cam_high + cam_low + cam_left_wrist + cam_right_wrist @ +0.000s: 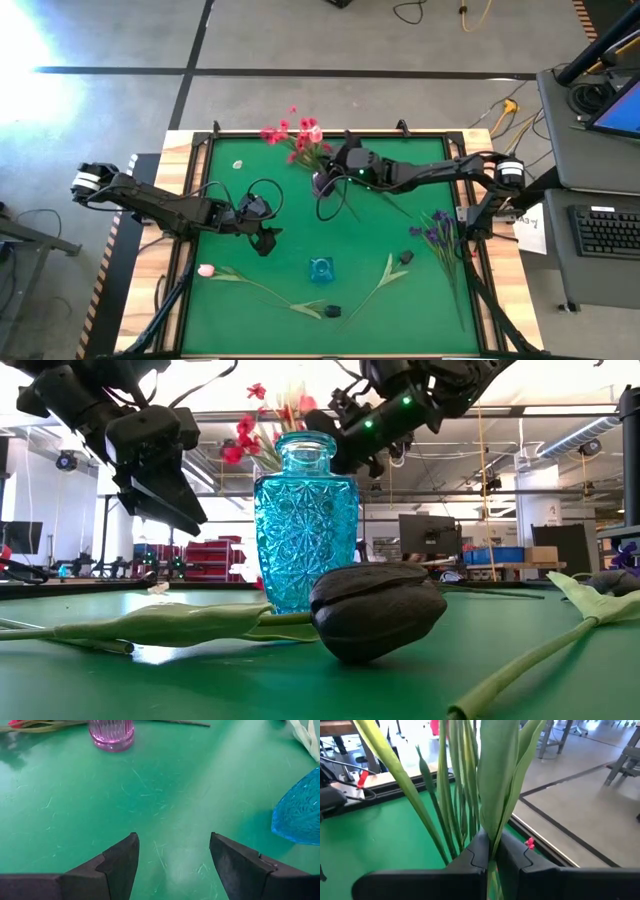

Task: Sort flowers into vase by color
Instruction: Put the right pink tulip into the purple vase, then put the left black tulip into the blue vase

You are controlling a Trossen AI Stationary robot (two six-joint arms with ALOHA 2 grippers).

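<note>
Here is the green table (250, 310), with both dark arms reaching in over it. The right arm stretches from the right edge toward the far middle, and the right gripper (330, 172) is clamped tight on a single leafy green stem (470, 795); in the right wrist view the 2 fingers pinch together with the leaves rising straight between them. That stem and the others behind it carry the red and pink blooms (295, 135), which hang out over the table's far edge, above the pink vase (111, 731) that sits near the far middle.

The left arm comes in from the left side, and the left gripper (266, 240) hovers near the table's centre with its fingers (120, 862) spread wide and nothing between them, only bare green felt below.

The blue glass vase (321, 268) stands upright in the near middle, just beside the left gripper. Purple sprays (437, 232) lie along the right side. A pale pink tulip (207, 270) lies at the near left, its long stem running toward the centre. 2 dark tulip buds rest nearby: 1 (332, 311) at the near middle, another (405, 257) toward the right with its leafy stem.
</note>
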